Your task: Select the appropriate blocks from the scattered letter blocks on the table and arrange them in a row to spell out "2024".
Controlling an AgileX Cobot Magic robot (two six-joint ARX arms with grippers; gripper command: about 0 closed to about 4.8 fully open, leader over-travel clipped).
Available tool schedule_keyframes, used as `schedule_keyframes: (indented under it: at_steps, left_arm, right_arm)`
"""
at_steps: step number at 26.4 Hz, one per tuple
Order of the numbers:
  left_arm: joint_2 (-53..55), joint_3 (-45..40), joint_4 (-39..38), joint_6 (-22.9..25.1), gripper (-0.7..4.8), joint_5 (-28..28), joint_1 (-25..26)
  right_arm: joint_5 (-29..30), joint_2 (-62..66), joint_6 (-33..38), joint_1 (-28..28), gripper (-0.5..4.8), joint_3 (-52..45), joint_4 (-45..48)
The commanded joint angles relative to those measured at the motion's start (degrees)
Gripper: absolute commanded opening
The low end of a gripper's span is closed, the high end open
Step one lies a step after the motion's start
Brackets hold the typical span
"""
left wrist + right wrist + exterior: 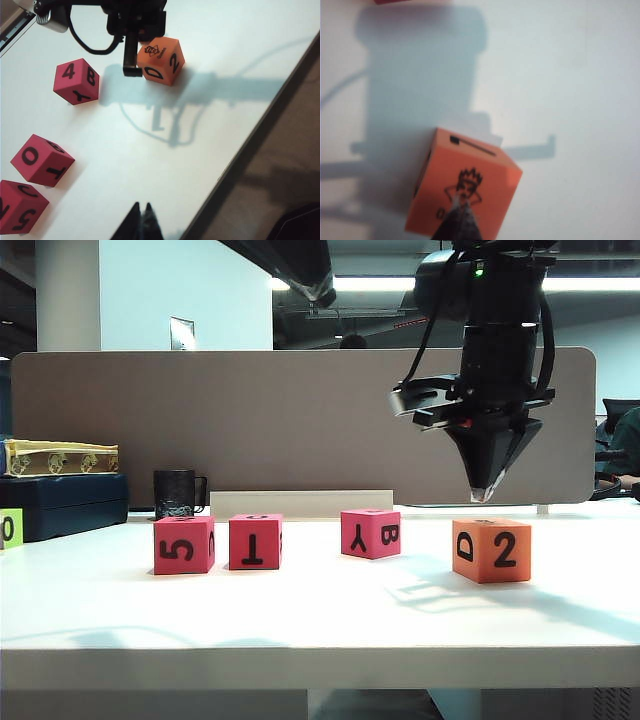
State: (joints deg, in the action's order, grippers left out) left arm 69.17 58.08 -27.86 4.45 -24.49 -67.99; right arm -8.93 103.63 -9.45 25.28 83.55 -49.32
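On the white table (300, 620) stand several blocks in a loose row. From the left they are a pink one showing 5 (184, 545), a pink T (255, 541), a pink Y/B block (370, 533) and an orange D/2 block (491, 550). My right gripper (482, 495) points down, shut and empty, its tips a little above the orange block (465, 185). My left gripper (141, 207) is shut and empty high over the table. From there I see a 4 on top of the Y/B block (76, 81) and an O on the T block (42, 160).
A lime-green cube marked 0 (10, 528) sits at the far left edge. Behind the row are a black mug (177, 493), a dark box (60, 502), a white strip (300, 502) and the grey-brown partition panel (250, 420).
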Motion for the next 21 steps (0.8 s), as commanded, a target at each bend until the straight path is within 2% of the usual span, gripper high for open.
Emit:
schedule_keyframes:
  at_steps: [1,7,11,21]
  left_arm:
    - [-0.2,0.3,-0.6,0.0,-0.06,0.1,-0.1]
    - [-0.2,0.3,-0.8,0.0,-0.06,0.1,-0.1]
    - [-0.2,0.3,-0.8,0.0,-0.06,0.1,-0.1]
    - [-0.2,0.3,-0.8,0.0,-0.06,0.1,-0.1]
  right_arm:
    - [-0.2,-1.2,0.0,0.1,-0.09,2.9,-7.0]
    - [0.1,-1.5,0.0,0.1,-0.09,6.7,-15.3]
    - [3.9,-0.8,0.0,0.1,-0.09,6.6,-16.8]
    - [5.4,3.9,0.0,0.1,-0.09,6.6,-16.5]
